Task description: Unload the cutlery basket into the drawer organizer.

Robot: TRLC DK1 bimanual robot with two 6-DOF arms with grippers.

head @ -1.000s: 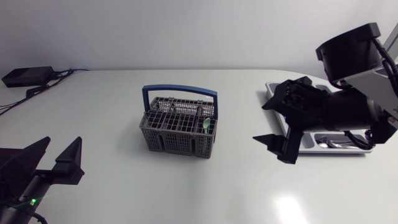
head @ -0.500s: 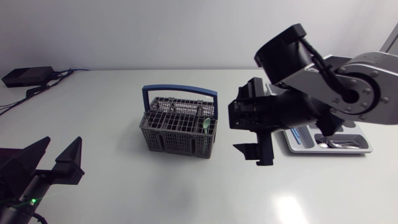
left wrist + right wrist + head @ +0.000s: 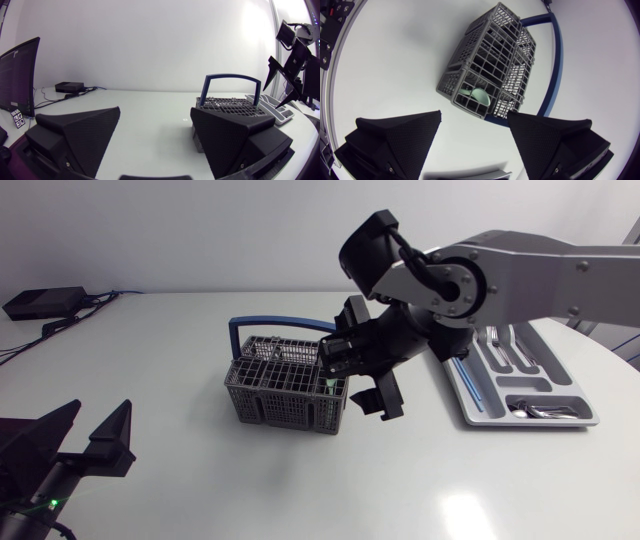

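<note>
**Head view.** Cutlery basket (image 3: 288, 385) stands mid-table, its blue handle (image 3: 285, 323) upright over it. Drawer organizer (image 3: 520, 375) lies well apart, on the right arm's side, with some loose cutlery (image 3: 540, 411) already in its slots. Right gripper (image 3: 360, 385) hangs over the basket corner nearest the organizer, fingers spread wide and holding nothing. Left gripper (image 3: 98, 420) sits low by its own table edge, well apart from the basket, also spread wide and empty. The right arm is plainly the nearer one.

**Left wrist view.** Looks across the table at the basket, which stands ahead of the spread fingers and off toward one of them. The right gripper shows to the right of the basket. No contact anywhere.

**Right wrist view.** Looks nearly straight down into the grid.
- Green spoon (image 3: 479, 95) stands in the corner compartment, bowl up.
- It is just ahead of the gap between the wide-open fingers, not yet between them.
- Its stem drops into the cell and the lower end is hidden.

Judgement: the spoon's long axis runs roughly along the gripper's line of approach. The fingers would need to descend on either side of the bowl, clear of the cell walls. The blue handle arches past one finger, apart from it. The other cells look empty, though their depths are hard to see.
</note>
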